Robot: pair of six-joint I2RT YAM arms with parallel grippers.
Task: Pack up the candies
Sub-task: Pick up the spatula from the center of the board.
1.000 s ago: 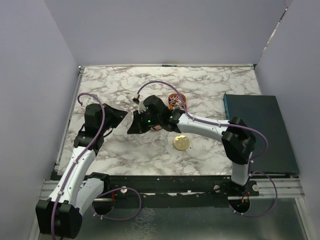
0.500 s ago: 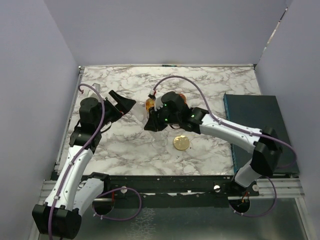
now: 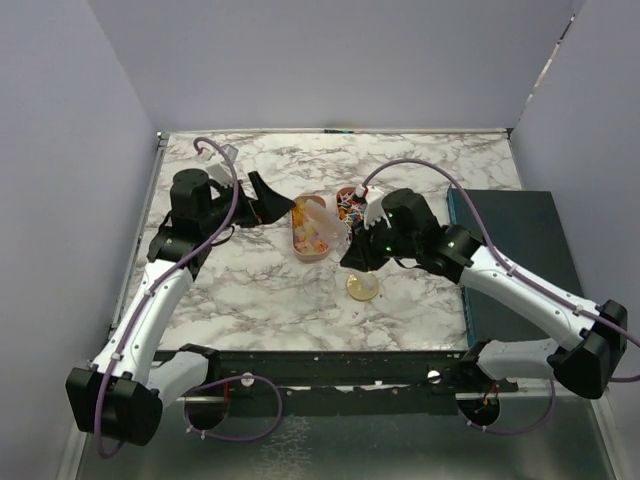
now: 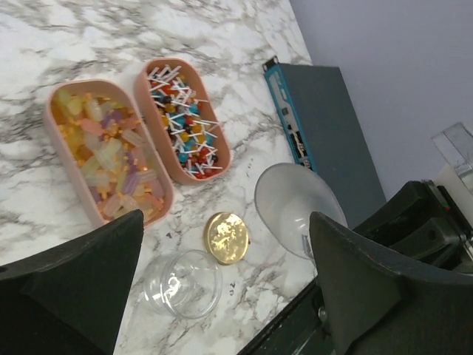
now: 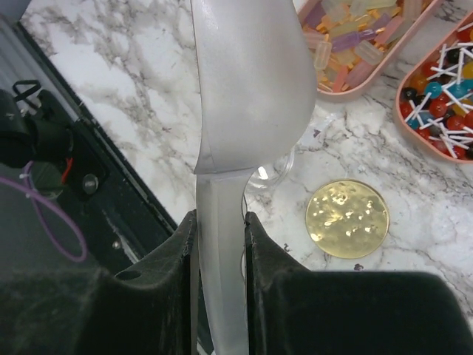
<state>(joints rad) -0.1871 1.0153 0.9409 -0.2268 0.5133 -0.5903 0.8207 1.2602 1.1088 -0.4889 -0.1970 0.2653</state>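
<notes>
The candies lie in two oval pink trays side by side: pale orange-yellow ones (image 4: 107,151) (image 3: 310,235) in one, red, blue and white ones on sticks (image 4: 185,122) (image 3: 350,205) in the other. My right gripper (image 5: 220,218) (image 3: 354,256) is shut on the handle of a translucent scoop (image 5: 247,89) (image 4: 299,209), held above the marble near the gold lid (image 5: 347,219) (image 3: 362,287). A small clear jar (image 4: 182,283) stands open beside the lid, partly hidden behind the scoop in the right wrist view. My left gripper (image 4: 225,218) (image 3: 280,205) hangs open and empty, left of the trays.
A dark blue-grey box (image 3: 520,260) (image 4: 318,126) lies along the table's right side. The black front rail (image 5: 66,155) runs along the table's front edge. White walls close in the table on the left, back and right.
My left gripper has opened and swung back and right toward the trays. My right arm has moved right with the scoop, uncovering both trays.
</notes>
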